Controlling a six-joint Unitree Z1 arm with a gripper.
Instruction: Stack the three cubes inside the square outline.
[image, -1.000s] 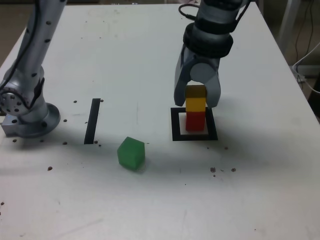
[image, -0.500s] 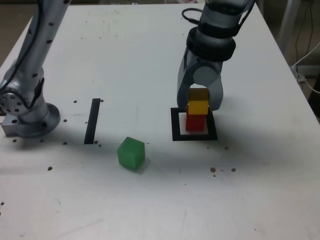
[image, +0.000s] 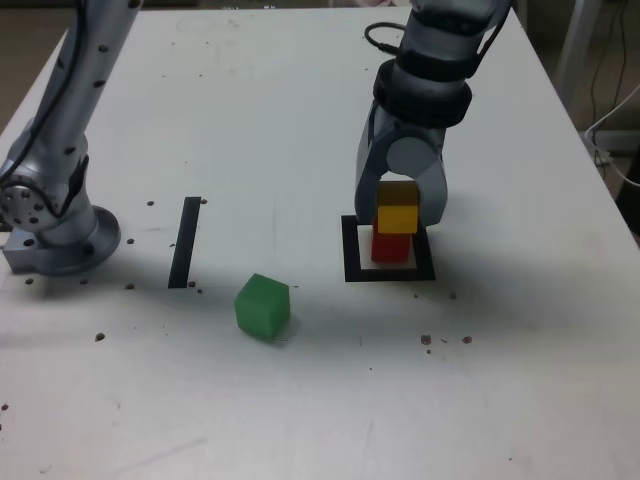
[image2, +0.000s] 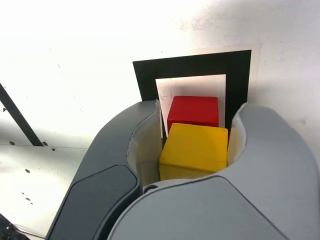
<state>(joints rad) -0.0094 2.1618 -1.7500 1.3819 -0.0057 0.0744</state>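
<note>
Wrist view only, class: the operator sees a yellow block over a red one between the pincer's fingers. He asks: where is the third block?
Observer: The green block lies on the table, outside the square outline, to the exterior view's left of it and nearer that camera.
Operator: Is anything touching it?
Observer: No. The black strip lies apart from it, further to the exterior view's left.
Operator: Is the stack two high?
Observer: Yes. Seen from the side, the yellow block rests on the red block.

A white rectangular table (image: 250, 120), speckled with small dark crumbs (image: 444, 340), is seen; a straight black strip (image: 185, 241) is stuck to it. Brownish floor (image: 25, 40) is glimpsed beyond.
</note>
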